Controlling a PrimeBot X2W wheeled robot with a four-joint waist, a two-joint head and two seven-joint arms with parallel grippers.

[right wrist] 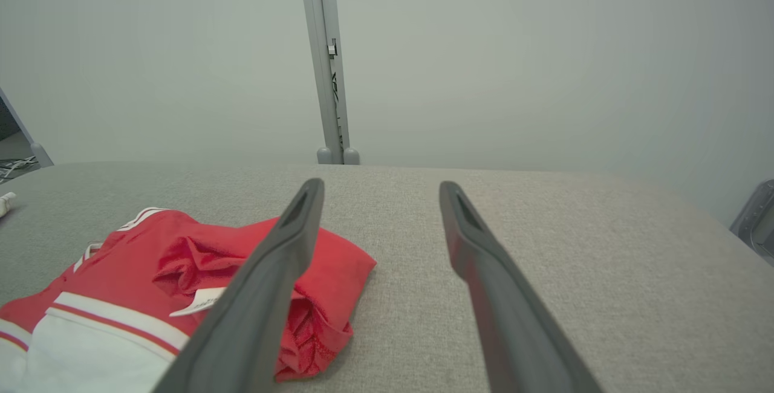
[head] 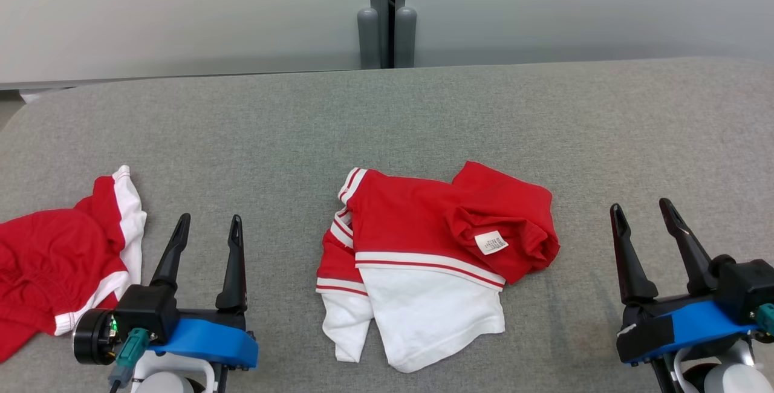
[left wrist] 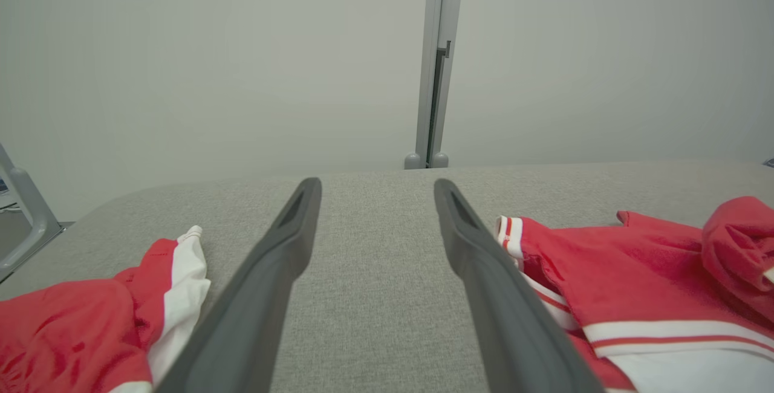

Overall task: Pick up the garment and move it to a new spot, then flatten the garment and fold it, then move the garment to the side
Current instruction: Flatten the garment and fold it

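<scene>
Your red-and-white cloth garment (head: pixel 432 254) lies rumpled in the middle of the grey fabric desk (head: pixel 423 109), one end rolled over (white label (head: pixel 491 242) showing); flattening, folding and moving aside look undone. The left gripper (head: pixel 210 219) and right gripper (head: pixel 640 204) flank it, jaws released, empty.

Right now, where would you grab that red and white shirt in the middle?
Probably the bunched red fold beside the white label, from the right with the open right gripper: it stands up, while the rest of the shirt lies flat.
</scene>
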